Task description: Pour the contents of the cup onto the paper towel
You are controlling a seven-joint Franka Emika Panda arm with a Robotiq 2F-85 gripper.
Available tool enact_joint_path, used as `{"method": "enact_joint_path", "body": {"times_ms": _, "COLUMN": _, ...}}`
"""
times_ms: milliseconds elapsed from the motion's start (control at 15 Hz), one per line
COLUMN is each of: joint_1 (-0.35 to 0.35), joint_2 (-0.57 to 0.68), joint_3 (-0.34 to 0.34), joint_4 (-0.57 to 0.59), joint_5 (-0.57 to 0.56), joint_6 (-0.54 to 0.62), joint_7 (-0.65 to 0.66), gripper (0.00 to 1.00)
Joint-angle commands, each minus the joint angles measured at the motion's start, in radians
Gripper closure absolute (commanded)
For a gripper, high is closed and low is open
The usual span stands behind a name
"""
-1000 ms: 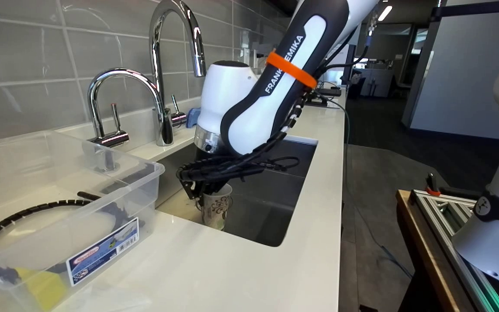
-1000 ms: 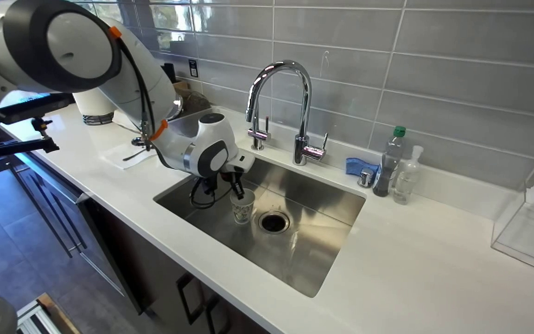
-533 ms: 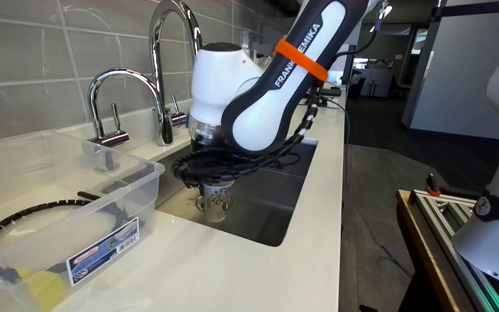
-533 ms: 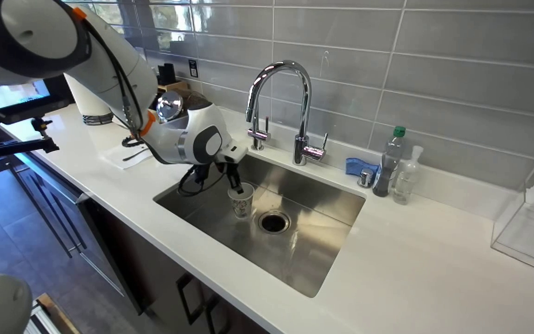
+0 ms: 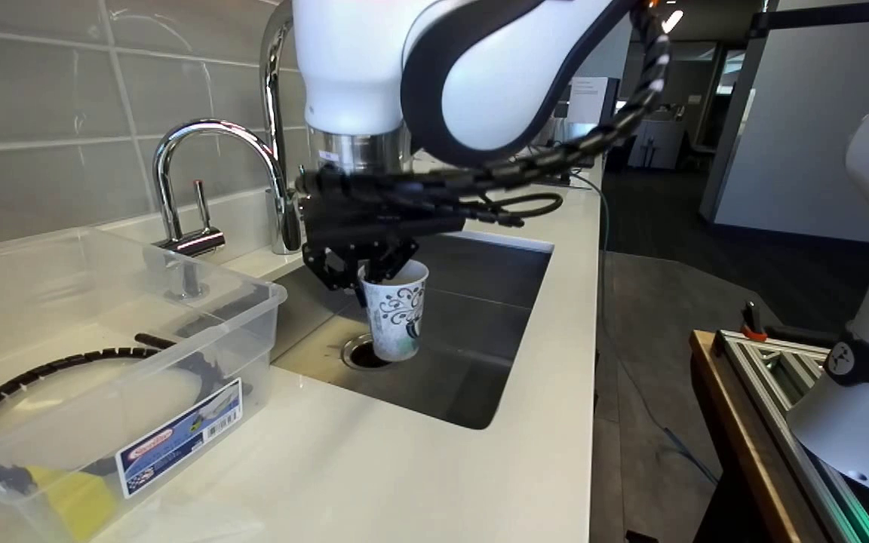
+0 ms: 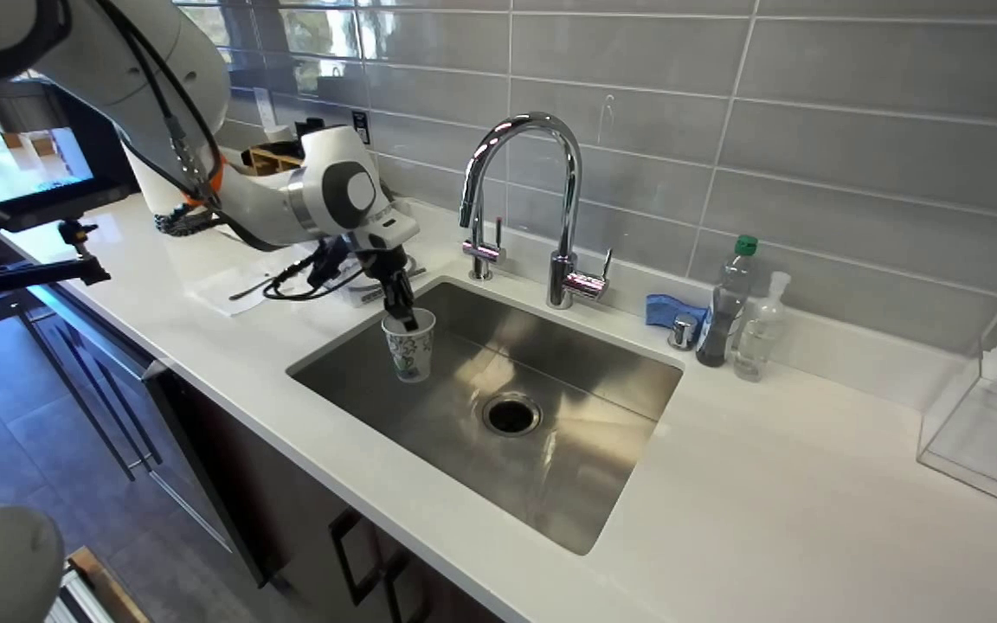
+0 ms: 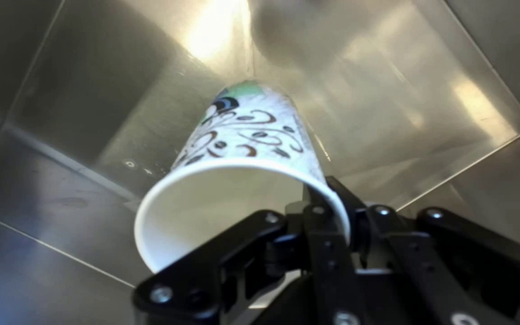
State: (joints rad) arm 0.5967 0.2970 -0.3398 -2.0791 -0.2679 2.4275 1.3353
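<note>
The cup (image 5: 398,320) is a small white paper cup with a dark swirl pattern. It hangs nearly upright above the sink (image 6: 550,497), its base clear of the sink floor; it also shows in an exterior view (image 6: 413,356). My gripper (image 5: 366,286) is shut on the cup's rim, one finger inside and one outside, as the wrist view (image 7: 325,194) shows. The cup's inside (image 7: 215,203) looks pale; I see no contents, and its bottom is hidden. A flat white sheet (image 6: 215,292) lies on the counter beyond the sink; I cannot tell whether it is the paper towel.
Two chrome faucets (image 6: 569,208) (image 5: 212,128) stand behind the sink, which has a drain (image 6: 511,415). A clear plastic bin (image 5: 261,332) stands on the counter beside it. Bottles (image 6: 723,303) and a blue sponge (image 6: 672,311) are at the back edge.
The cup, held in my gripper, has risen from low in the sink and moved away from the drain, toward the sink's left end in an exterior view. The arm has moved with it.
</note>
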Motion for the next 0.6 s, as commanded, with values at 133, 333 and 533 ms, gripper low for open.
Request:
{"method": "enact_joint_path", "body": {"times_ms": 133, "joint_1": -0.210, "joint_2": -0.197, "joint_3": 0.241, "joint_4": -0.016, "joint_5": 0.047, "joint_6": -0.155, "joint_7": -0.041, "gripper": 0.98}}
{"method": "enact_joint_path", "body": {"times_ms": 333, "joint_1": -0.294, "joint_2": -0.272, "joint_3": 0.347, "joint_4": -0.008, "joint_5": 0.206, "joint_6": -0.206, "joint_7": -0.183, "gripper": 0.98}}
{"method": "enact_joint_path", "body": {"times_ms": 533, "joint_1": -0.341, "joint_2": -0.321, "joint_3": 0.405, "joint_4": 0.007, "joint_5": 0.354, "joint_6": -0.266, "joint_7": -0.301, "gripper": 0.98}}
